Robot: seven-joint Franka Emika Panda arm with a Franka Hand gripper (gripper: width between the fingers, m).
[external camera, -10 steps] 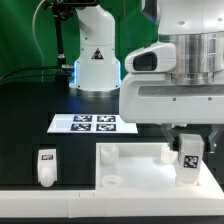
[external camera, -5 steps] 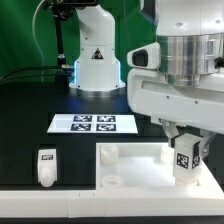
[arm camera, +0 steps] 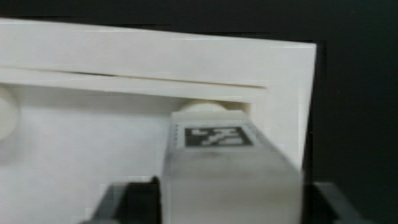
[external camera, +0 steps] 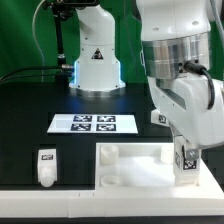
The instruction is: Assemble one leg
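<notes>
The big white robot arm reaches down on the exterior view's right, and its two-finger gripper (external camera: pixel 186 158) is closed around a small stubby white plastic leg (external camera: pixel 186 162) with a black-and-white square tag on it. The leg stands upright in the gripper, with its bottom end at the right side of the large white square panel (external camera: pixel 135 165) with a raised rim. From these pictures you cannot tell if the leg touches the panel or sits just above it. In the wrist view the same leg (arm camera: pixel 221 165) shows between the two dark fingers (arm camera: pixel 128 198), with its tag facing the camera, and the white panel (arm camera: pixel 107 100) lies flat past it. A round white bump (arm camera: pixel 208 104) shows on the panel just past the tip of the leg. On the exterior view's left, another small white leg (external camera: pixel 45 165) with a tag lies by itself on the black table (external camera: pixel 30 110), well apart from the gripper. Farther back lies the flat white marker board (external camera: pixel 92 123) with its four square tags. Behind it stands the white robot base (external camera: pixel 96 60) with a blue glow at the bottom.
</notes>
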